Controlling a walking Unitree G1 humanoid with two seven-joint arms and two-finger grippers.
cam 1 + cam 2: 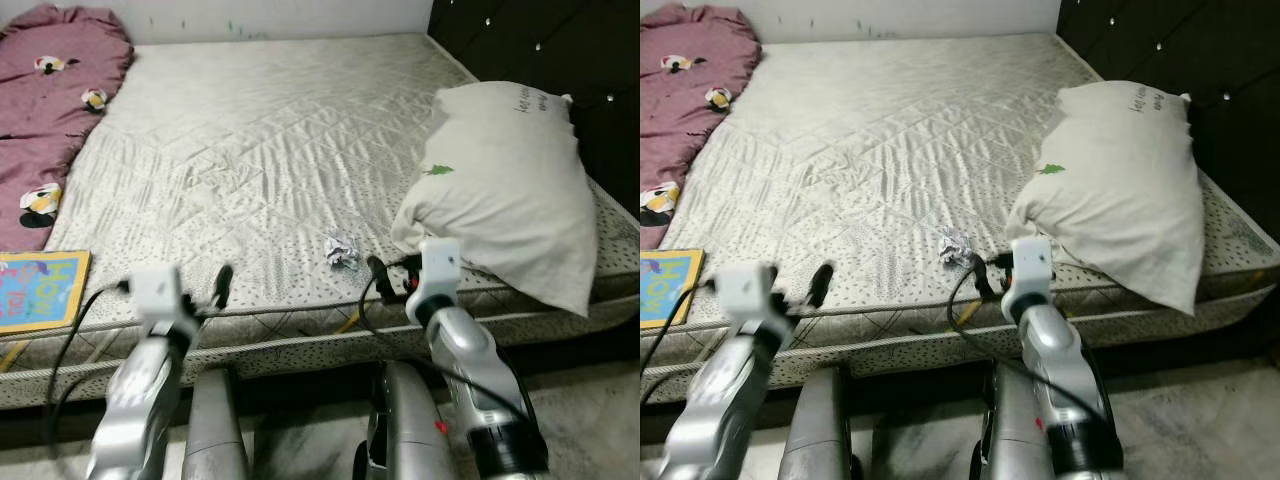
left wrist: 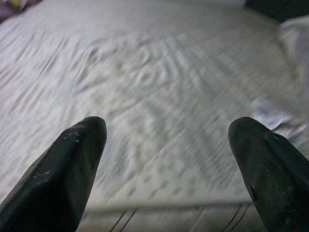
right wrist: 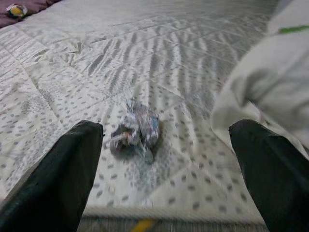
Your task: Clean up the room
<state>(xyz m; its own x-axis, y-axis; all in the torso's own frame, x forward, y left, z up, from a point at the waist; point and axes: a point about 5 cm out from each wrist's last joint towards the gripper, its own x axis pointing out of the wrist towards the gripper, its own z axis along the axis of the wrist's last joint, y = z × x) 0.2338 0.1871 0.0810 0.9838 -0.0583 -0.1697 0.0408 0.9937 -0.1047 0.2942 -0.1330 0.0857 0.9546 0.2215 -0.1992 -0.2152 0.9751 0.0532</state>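
A crumpled wrapper [image 1: 341,250] lies on the bare quilted mattress [image 1: 270,150] near its front edge, just left of the big white pillow [image 1: 505,190] and not touching it. The right gripper [image 3: 166,169] hovers at the mattress edge, close to the wrapper and apart from it, its two black fingers [image 3: 58,179] spread wide with nothing between them; its wrist view shows the wrapper as silvery with bluish and orange flecks, any print too small to read. The left gripper [image 2: 169,164] hangs over the front edge further left, fingers likewise parted and empty, and in its blurred wrist view the wrapper sits off by one fingertip. The pillow leans over the right side of the bed, carrying a small green tree mark and a line of dark writing near its top that cannot be read. At the near left corner lies a colourful book [image 1: 40,290] with large letters, unclear. Far left, a maroon blanket [image 1: 50,110] with cartoon patches. A dark tufted headboard [image 1: 560,60] stands at the right.
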